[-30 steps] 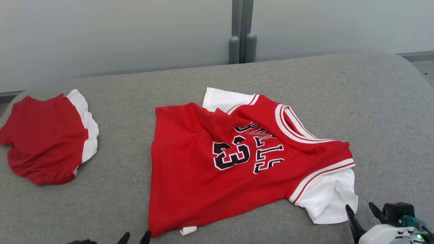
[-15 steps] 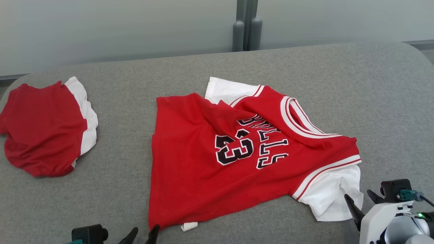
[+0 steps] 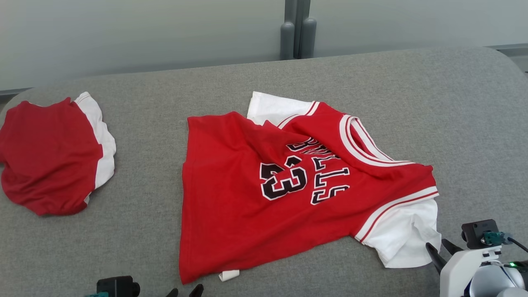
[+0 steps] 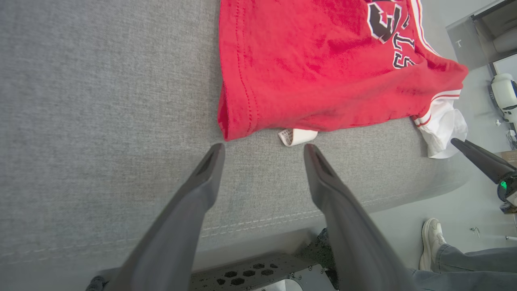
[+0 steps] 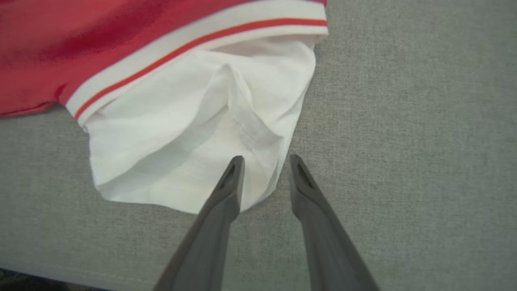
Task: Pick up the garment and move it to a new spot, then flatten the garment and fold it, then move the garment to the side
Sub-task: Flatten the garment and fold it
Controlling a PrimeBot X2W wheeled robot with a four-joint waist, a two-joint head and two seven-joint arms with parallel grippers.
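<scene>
A red jersey (image 3: 247,198) numbered 23 lies rumpled in the middle of the grey pad (image 3: 453,123), its collar toward 2 o'clock in the head view. A second red garment (image 3: 49,156) sits well apart at 9 o'clock, making two garments in all. There are two claws: the left claw (image 3: 185,291) at 6 o'clock and the right claw (image 3: 438,245) at 4 o'clock, just beside the jersey's white sleeve (image 3: 404,239).

The left wrist view adds detail. The left claw is spread wide, its tips just short of the jersey's hem corner. One curled white label (image 4: 297,136) pokes out from under the hem, and one pale shoe (image 4: 432,242) of a person stands on the floor at 4 o'clock. In the right wrist view the right claw is partly spread, less wide than the left. The sleeve's edge lies between its fingers, but I cannot tell whether they touch the cloth.
</scene>
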